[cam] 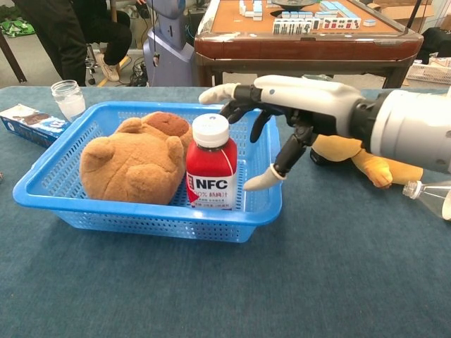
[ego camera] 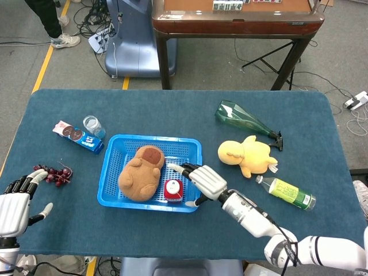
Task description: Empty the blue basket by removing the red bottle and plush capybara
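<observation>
Landmark: blue basket (ego camera: 110, 172), centre-left on the table (ego camera: 172, 230).

Left hand (ego camera: 14, 208) hovers far left of the basket at the table's near corner, fingers spread apart, holding nothing. Just beyond its fingertips, a bunch of dark red berries (ego camera: 53, 173). Up-left of the basket: a cookie packet (ego camera: 77, 137) with a small glass jar (ego camera: 92, 125) beside it.

Inside the basket: plush capybara (ego camera: 141, 172) lying in the left half; red bottle (ego camera: 173, 190) upright just right of it, white cap up, touching the plush in the chest view.

Right hand (cam: 282, 113) hovers at the basket's right rim, fingers spread and arched above and beside the bottle's cap, thumb low by the bottle's side; no grip visible.

Right of the basket: yellow plush toy (ego camera: 246, 156), a green glass bottle (ego camera: 244, 119) lying beyond it, a green-labelled plastic bottle (ego camera: 286, 191) lying nearer.
</observation>
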`<state>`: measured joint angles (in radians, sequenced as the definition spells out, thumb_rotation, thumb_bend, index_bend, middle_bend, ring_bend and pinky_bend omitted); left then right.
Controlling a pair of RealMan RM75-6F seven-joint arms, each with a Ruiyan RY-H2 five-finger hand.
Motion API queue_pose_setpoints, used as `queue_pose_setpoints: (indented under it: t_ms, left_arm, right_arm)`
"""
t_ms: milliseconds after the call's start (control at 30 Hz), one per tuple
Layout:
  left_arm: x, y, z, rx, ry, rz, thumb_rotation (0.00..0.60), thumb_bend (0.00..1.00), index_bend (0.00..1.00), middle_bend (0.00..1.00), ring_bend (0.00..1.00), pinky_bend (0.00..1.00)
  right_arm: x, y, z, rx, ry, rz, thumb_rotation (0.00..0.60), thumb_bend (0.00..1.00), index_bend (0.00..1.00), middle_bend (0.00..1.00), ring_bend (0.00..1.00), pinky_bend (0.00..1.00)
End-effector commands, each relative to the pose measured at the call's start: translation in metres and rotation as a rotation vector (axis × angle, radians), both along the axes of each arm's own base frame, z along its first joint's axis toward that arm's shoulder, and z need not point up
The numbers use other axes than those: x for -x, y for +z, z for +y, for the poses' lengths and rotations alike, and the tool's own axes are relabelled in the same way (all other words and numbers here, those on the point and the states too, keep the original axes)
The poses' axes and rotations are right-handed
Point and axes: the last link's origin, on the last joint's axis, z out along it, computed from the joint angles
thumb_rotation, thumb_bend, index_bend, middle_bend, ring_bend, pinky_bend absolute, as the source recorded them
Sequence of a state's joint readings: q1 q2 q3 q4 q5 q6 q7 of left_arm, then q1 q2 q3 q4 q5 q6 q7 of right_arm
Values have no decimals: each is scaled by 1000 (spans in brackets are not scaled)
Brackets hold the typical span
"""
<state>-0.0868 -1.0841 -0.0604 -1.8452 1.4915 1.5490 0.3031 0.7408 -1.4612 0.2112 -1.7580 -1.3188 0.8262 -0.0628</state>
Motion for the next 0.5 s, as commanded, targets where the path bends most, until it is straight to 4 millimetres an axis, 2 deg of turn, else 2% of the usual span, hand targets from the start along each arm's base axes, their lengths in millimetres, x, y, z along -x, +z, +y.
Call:
queue_pose_setpoints:
  t_ms: [33, 167, 333, 400, 500]
  left_arm:
    - [1, 1, 0, -3, 2, -1, 600, 242, 241, 204, 199, 231]
    - [2, 2, -1, -6, 3, -2, 600, 243, 241, 204, 199, 231]
    - [4, 3, 0, -7, 2, -6, 600, 243, 241, 203, 199, 231]
    - [4, 3, 0, -7, 3, -6, 600, 243, 241, 203, 199, 231]
    - [5, 3, 1, -6, 5, -5, 600, 243, 241, 203, 199, 231]
  right_arm:
    - [-7, -10, -3, -3, 3, 5, 600, 96, 119, 240, 177, 295]
    - [-10, -15, -3, 7, 1, -4, 600, 211, 245, 310, 245, 378]
    - [-16, -21, -6, 15, -27, -51, 600, 432, 401, 416, 335, 496]
    - [-18, -19, -9, 32, -35, -83, 600, 494, 445, 446, 379, 552]
    - [-21, -8, -14, 58, -58, -157, 600, 530, 486, 472, 423, 612]
